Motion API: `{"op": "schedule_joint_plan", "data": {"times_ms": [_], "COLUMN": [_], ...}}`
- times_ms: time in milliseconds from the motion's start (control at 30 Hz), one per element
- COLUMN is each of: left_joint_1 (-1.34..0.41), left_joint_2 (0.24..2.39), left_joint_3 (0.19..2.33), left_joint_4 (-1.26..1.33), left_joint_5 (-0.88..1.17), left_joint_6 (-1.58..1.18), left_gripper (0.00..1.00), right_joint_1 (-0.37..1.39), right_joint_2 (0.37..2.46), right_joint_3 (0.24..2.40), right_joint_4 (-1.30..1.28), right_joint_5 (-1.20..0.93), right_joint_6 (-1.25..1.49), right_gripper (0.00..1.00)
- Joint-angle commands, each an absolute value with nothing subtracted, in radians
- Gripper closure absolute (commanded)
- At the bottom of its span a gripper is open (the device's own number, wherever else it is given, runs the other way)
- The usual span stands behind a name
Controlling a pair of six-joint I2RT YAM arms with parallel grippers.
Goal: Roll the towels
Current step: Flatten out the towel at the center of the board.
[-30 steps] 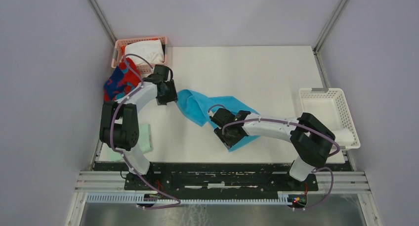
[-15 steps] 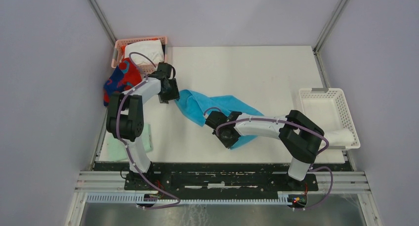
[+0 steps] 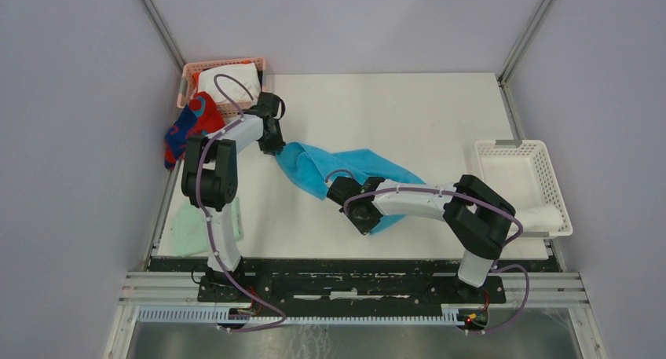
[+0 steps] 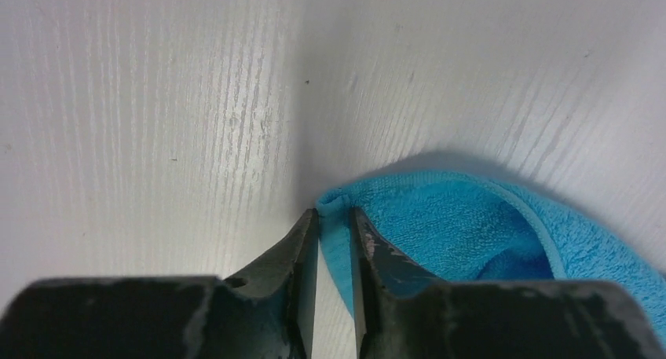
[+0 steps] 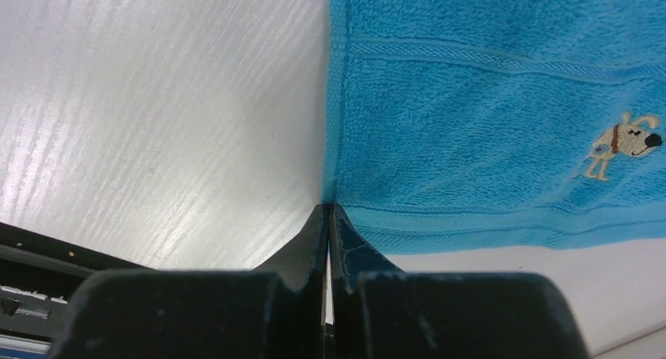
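Turquoise towel, near corner under right tool

Looks like a robotics lab test cell. Shows a white table walled in left, right and far by plain grey-lilac panels on metal posts. Has a cabled left arm and right arm bolted to a slotted aluminium rail along the near edge.
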State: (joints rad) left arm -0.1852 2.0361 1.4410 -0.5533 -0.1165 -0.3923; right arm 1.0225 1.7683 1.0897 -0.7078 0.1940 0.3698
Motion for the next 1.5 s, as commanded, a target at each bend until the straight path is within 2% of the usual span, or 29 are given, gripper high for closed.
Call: {"op": "schedule_joint_plan", "data": {"times_ms": [0, 100, 467, 533, 600, 833, 1000, 1300, 1467], "left_joint_1": [-0.203, -0.201, -0.192, -0.192, -0.192, -0.192, -0.192, -0.191, -0.192], "left_joint_2": [2.115, 2.090, 1.652, 1.577, 1.539, 1.567, 1.591, 1.593, 1.605], "left_joint_3": [1.439, 1.449, 1.494, 1.469, 1.438, 1.324, 1.306, 1.275, 1.268], "left_joint_4": [-0.583, -0.591, -0.617, -0.599, -0.587, -0.530, -0.513, -0.501, -0.501], "left_joint_5": [-0.145, -0.188, -0.326, -0.306, -0.281, -0.281, -0.310, -0.342, -0.333], "left_joint_6": [-0.369, -0.345, -0.241, -0.226, -0.222, -0.225, -0.209, -0.198, -0.202], "left_gripper": [0.81, 0.97, 0.97, 0.97, 0.97, 0.97, 0.97, 0.97, 0.97], "right_joint_1": [1.011, 0.985, 0.767, 0.764, 0.765, 0.859, 0.954, 1.023, 1.027], "right_joint_2": [1.740, 1.704, 1.442, 1.406, 1.402, 1.531, 1.677, 1.935, 1.993], "right_joint_3": [1.104, 1.120, 1.258, 1.272, 1.256, 1.169, 1.207, 1.405, 1.448], "right_joint_4": [-0.732, -0.762, -0.924, -0.929, -0.906, -0.722, -0.575, -0.518, -0.521], "right_joint_5": [0.256, 0.304, 0.348, 0.296, 0.222, 0.066, 0.047, 0.018, -0.007], "right_joint_6": [0.364, 0.359, 0.252, 0.216, 0.207, 0.226, 0.243, 0.170, 0.153], "right_gripper": [0.96, 1.00, 1.00, 0.97, 0.89, 0.63, 0.53, 0.50, 0.49]}}
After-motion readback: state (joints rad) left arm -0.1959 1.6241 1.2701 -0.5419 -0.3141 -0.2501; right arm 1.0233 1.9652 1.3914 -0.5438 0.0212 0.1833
